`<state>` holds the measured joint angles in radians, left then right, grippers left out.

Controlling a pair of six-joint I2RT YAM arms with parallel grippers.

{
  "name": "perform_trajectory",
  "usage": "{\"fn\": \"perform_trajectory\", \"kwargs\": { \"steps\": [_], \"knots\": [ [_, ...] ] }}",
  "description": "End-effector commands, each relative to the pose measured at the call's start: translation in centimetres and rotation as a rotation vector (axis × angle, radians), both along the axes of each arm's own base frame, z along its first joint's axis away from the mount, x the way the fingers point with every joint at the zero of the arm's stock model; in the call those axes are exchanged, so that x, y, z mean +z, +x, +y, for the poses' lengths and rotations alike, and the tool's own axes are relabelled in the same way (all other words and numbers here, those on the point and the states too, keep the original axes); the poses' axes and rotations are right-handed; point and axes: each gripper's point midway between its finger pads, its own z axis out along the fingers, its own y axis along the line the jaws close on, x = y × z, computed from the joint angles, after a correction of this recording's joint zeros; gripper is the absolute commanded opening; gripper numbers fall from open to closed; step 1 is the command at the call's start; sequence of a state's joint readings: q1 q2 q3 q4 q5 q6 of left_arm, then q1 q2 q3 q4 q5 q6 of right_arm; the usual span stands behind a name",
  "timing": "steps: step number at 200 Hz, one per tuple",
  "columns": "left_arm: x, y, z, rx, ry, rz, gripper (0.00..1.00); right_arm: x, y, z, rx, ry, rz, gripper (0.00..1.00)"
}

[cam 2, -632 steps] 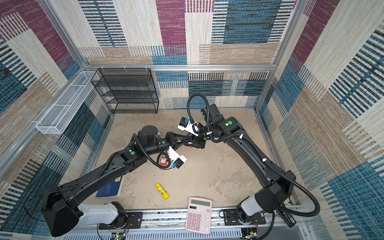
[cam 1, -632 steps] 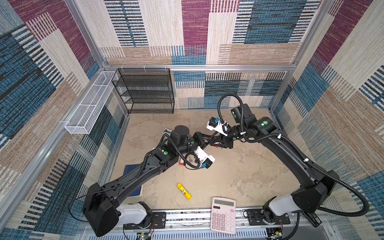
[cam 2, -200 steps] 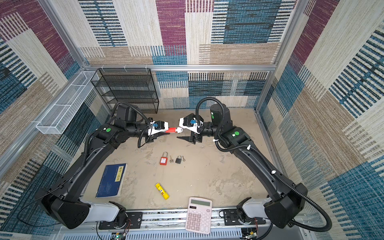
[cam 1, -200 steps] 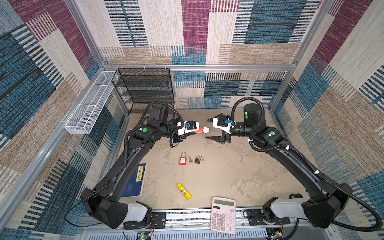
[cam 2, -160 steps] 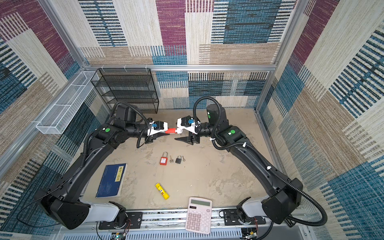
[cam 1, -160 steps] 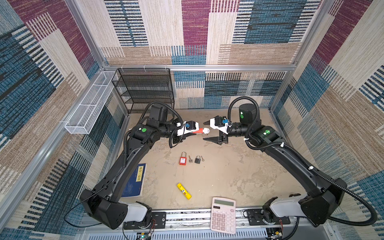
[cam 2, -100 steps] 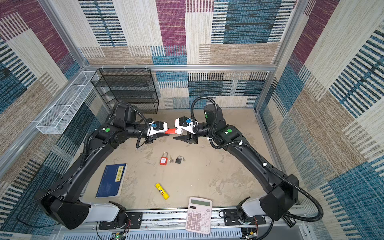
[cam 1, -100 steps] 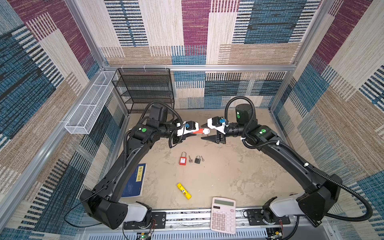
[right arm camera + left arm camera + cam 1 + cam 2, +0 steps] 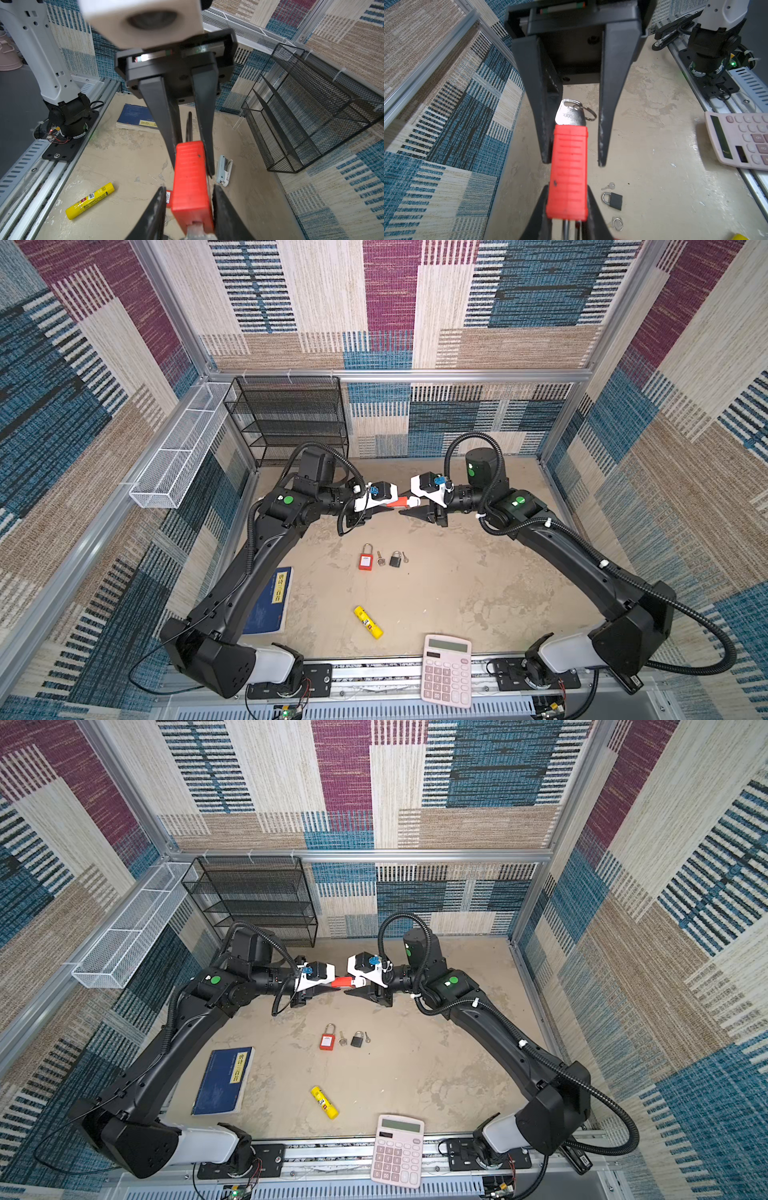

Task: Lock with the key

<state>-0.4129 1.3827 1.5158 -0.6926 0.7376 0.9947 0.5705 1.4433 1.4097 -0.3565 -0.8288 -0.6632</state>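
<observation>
Left claw clamps the red padlock; right claw straddles its key, jaws slack. Black padlock lies well below both.

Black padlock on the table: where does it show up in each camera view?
Top view: black padlock in the middle of the table, right of a loose key.
Top view: black padlock, same spot.
Left wrist: lying beside the lifted red padlock.
Right wrist: not visible.
Shared landmark: the lifted red padlock, in all four.
</observation>
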Motion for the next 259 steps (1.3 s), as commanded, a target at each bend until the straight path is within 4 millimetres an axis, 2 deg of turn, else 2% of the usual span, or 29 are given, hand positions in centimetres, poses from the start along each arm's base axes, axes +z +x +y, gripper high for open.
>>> {"fn": "perform_trajectory", "kwargs": {
  "steps": [1, 32, 68, 78, 99, 112, 128, 160, 194, 221, 259],
  "knots": [
    [0.6, -0.1, -0.3, -0.014, -0.029, -0.002, 0.00, 1.0, 0.0, 0.3, 0.011, 0.025, -0.023, 0.34],
    [0.3, 0.0, -0.3, -0.013, -0.022, -0.004, 0.00, 0.9, 0.0, 0.6, 0.022, 0.016, -0.011, 0.24],
    [1.0, 0.3, -0.4, -0.004, -0.042, -0.015, 0.00, 0.8, 0.2, 0.5, 0.006, 0.012, -0.016, 0.10],
    [1.1, 0.4, -0.4, -0.002, -0.046, -0.019, 0.16, 0.6, 0.3, 0.4, -0.003, 0.009, -0.010, 0.09],
    [1.3, 0.6, -0.3, 0.012, -0.047, -0.032, 0.41, 0.1, 0.6, 0.3, -0.029, -0.001, -0.001, 0.07],
    [1.4, 0.7, -0.2, 0.024, -0.047, -0.038, 0.50, 0.0, 0.8, 0.1, -0.046, 0.005, -0.008, 0.06],
    [1.7, 0.9, 0.0, 0.041, -0.051, -0.041, 0.55, -0.2, 1.0, -0.2, -0.063, 0.014, -0.010, 0.05],
    [2.7, 0.5, 0.6, 0.062, -0.067, -0.043, 0.57, 0.1, 1.2, -1.3, -0.078, 0.060, 0.024, 0.04],
    [4.4, -0.3, 2.0, 0.134, -0.149, 0.018, 0.57, 1.2, 1.6, -4.2, -0.110, 0.096, 0.079, 0.04],
    [5.4, -1.5, 2.5, 0.140, -0.275, 0.089, 0.58, 1.9, 0.6, -6.4, -0.074, 0.168, 0.131, 0.04],
    [6.0, -2.3, 2.2, 0.138, -0.372, 0.288, 0.58, 2.7, -1.5, -6.9, 0.009, 0.215, 0.147, 0.03]
  ]
}}
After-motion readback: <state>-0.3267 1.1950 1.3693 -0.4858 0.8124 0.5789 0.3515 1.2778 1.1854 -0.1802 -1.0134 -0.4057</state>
